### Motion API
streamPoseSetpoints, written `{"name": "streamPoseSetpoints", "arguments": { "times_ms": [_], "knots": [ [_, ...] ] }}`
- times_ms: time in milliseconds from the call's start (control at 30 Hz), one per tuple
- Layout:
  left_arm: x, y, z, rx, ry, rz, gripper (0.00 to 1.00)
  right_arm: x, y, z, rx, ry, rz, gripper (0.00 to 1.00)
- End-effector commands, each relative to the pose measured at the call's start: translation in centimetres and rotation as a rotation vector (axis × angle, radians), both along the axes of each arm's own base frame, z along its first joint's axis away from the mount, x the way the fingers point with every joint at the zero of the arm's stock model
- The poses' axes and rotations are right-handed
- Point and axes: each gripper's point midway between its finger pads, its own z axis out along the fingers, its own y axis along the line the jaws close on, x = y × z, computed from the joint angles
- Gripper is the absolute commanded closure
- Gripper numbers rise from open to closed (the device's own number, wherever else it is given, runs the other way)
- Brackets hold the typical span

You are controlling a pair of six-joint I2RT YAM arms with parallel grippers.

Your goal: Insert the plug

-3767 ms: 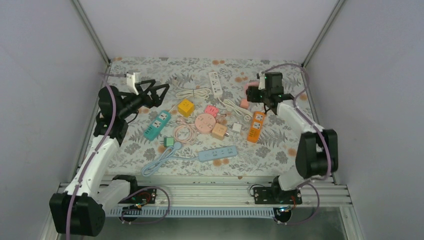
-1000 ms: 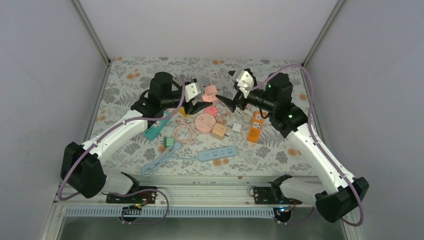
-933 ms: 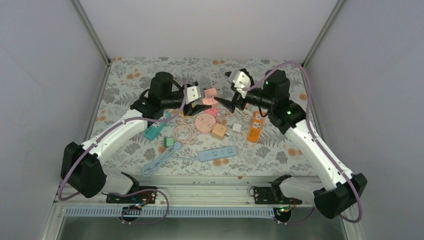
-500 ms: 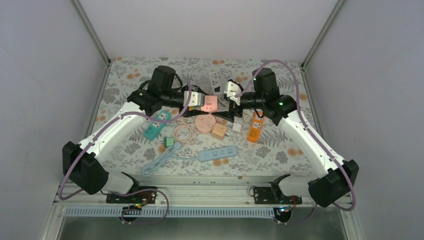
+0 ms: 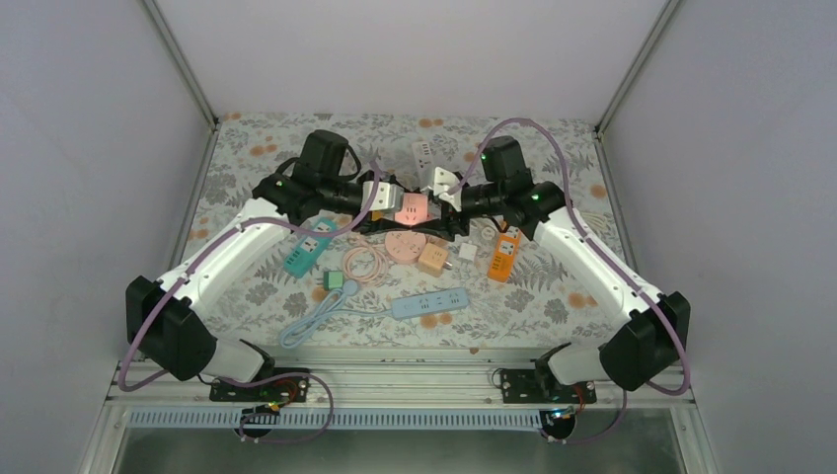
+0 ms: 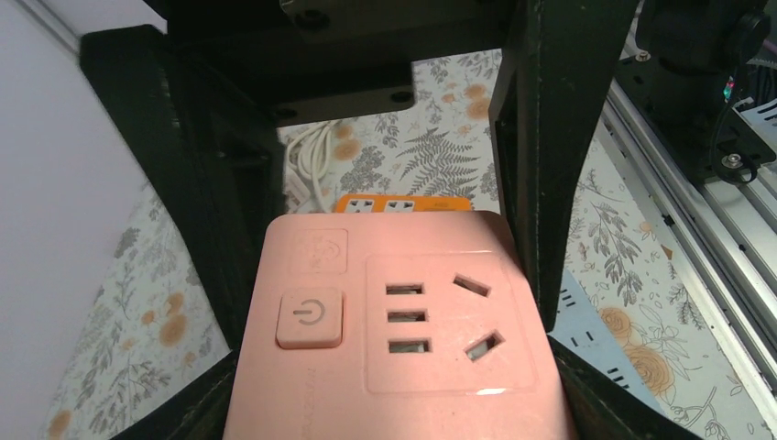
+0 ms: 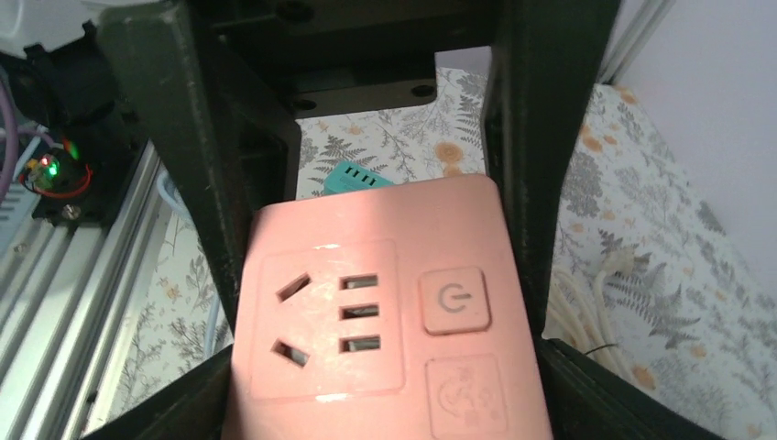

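A pink socket cube [image 5: 413,206] with a power button hangs above the middle of the table, between my two grippers. My left gripper [image 5: 399,205] is shut on it from the left. In the left wrist view the socket face [image 6: 403,321] fills the gap of that gripper [image 6: 399,385]. My right gripper [image 5: 428,204] meets it from the right and its fingers [image 6: 541,183] are closing on both sides of the cube. The right wrist view shows the same face [image 7: 366,321] inside the right gripper [image 7: 385,385]. All the socket holes are empty. I cannot tell which item is the plug.
On the floral table lie a teal strip [image 5: 310,247], an orange strip [image 5: 504,251], a blue strip [image 5: 428,303], a round pink hub [image 5: 404,244], a peach cube [image 5: 431,259], a green cube [image 5: 334,281] and a white strip [image 5: 422,153]. White cord [image 7: 596,293] lies beyond.
Both arms swung inward until the grippers met over the table's middle. The right gripper came in open and is closing onto the pink socket cube held by the left.
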Motion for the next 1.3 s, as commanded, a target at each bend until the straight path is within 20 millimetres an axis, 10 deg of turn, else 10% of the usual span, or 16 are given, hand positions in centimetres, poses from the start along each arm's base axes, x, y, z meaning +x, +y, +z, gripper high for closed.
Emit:
{"name": "streamPoseSetpoints", "arguments": {
  "times_ms": [0, 300, 667, 1267],
  "knots": [
    [-0.4, -0.3, 2.3, -0.063, -0.024, -0.031, 0.46, -0.7, 0.7, 1.0, 0.021, -0.028, 0.047, 0.32],
    [2.2, 0.5, 3.6, -0.143, 0.000, 0.142, 0.00, -0.9, -0.1, 5.0, 0.147, -0.133, -0.034, 0.49],
    [4.1, 1.5, 6.8, -0.445, -0.171, 0.399, 0.05, 4.1, -3.0, 10.9, 0.541, 0.156, -0.553, 0.51],
    [3.0, 0.3, 8.5, -0.588, -0.289, 0.350, 0.00, 6.2, -2.7, 9.0, 0.674, 0.683, -0.754, 0.50]
  ]
}}
